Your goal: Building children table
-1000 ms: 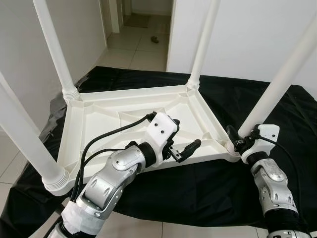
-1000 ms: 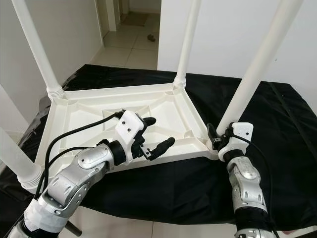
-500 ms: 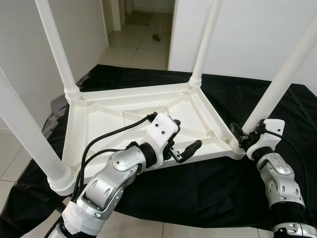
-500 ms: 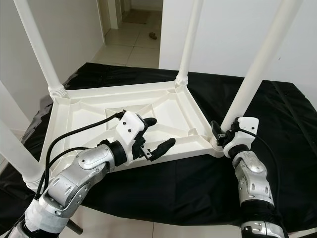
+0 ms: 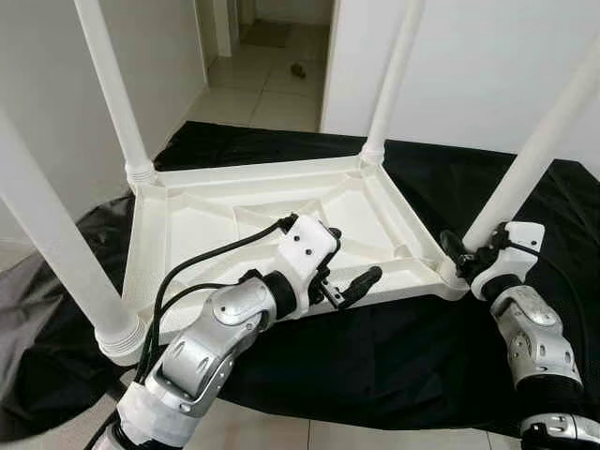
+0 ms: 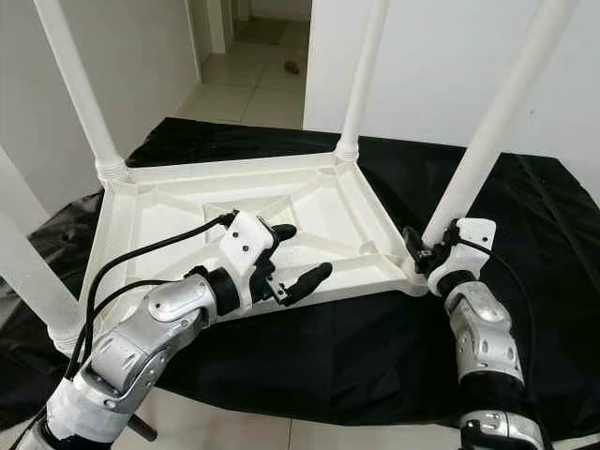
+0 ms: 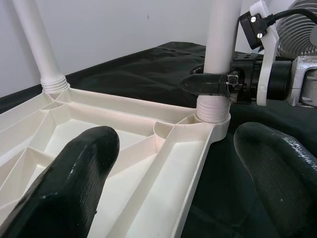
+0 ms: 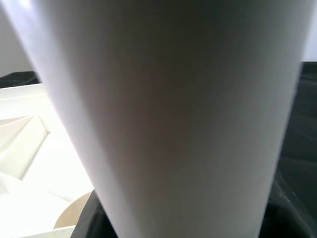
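Note:
A white plastic children's table (image 5: 216, 220) lies upside down on a black cloth, with its legs standing up. My left gripper (image 5: 349, 255) hovers open just over the table's near rim, nothing between its fingers (image 7: 74, 183). My right gripper (image 5: 469, 253) is at the base of the near right leg (image 5: 534, 159), shut on it just above the socket. One of its black fingers (image 7: 208, 84) crosses the front of that leg. The leg (image 8: 163, 109) is pressed close to the right wrist camera.
The black cloth (image 5: 375, 347) covers a raised work table under the children's table and ends near me above pale tiles. White walls stand left and right behind. A doorway (image 5: 272, 84) opens at the back, with a small dark object (image 5: 298, 67) on its floor.
The whole picture has shifted a little, so the camera moved. Only the right gripper keeps its place against the table; it stays on the leg.

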